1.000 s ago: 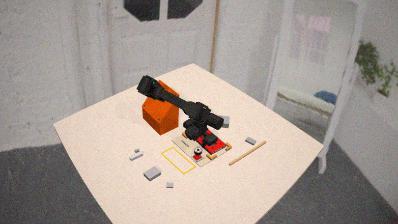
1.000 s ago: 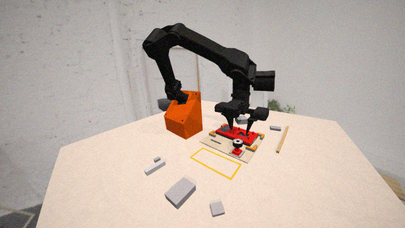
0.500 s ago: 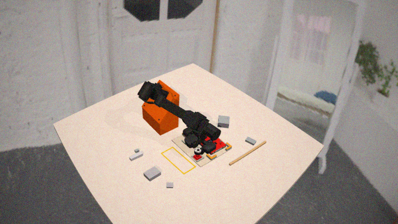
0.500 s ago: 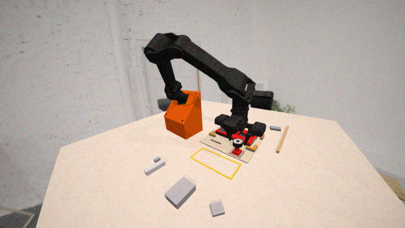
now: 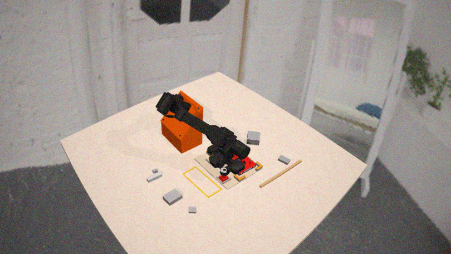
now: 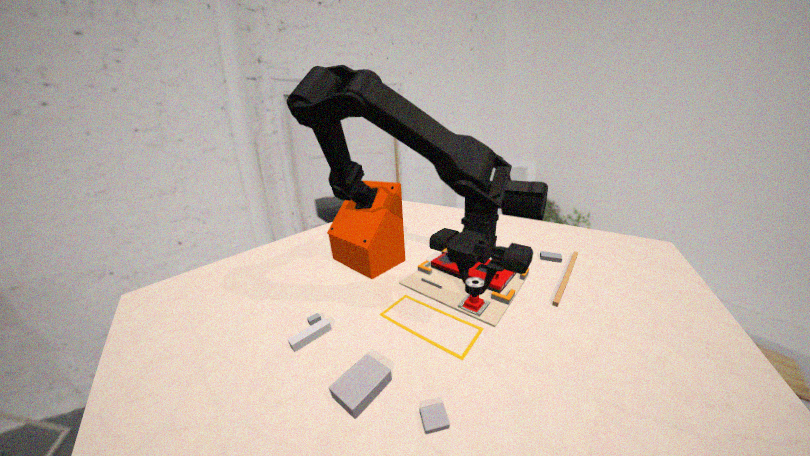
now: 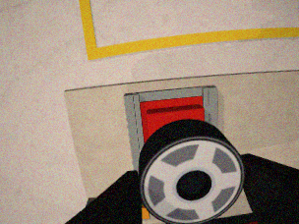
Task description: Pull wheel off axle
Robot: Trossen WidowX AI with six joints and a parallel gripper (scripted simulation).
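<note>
1. Cream table (image 6: 595, 351) carries a tan base board (image 6: 447, 291); all positions below are relative to it.
2. Wheel (image 7: 192, 182) sits on the upright axle (image 6: 473, 294) at the board's near edge, hub up.
3. Gripper (image 7: 191, 205) straddles the wheel rim from above, fingers closed on it at mid-width, flanking the tyre so a straight pull should clear the axle.
4. Yellow marked area (image 6: 430, 326) lies just beside the board, short carry.

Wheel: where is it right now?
Wheel sits between the end effector fingers, above the red axle base on the beige board, right of the yellow area in the exterior view.
</note>
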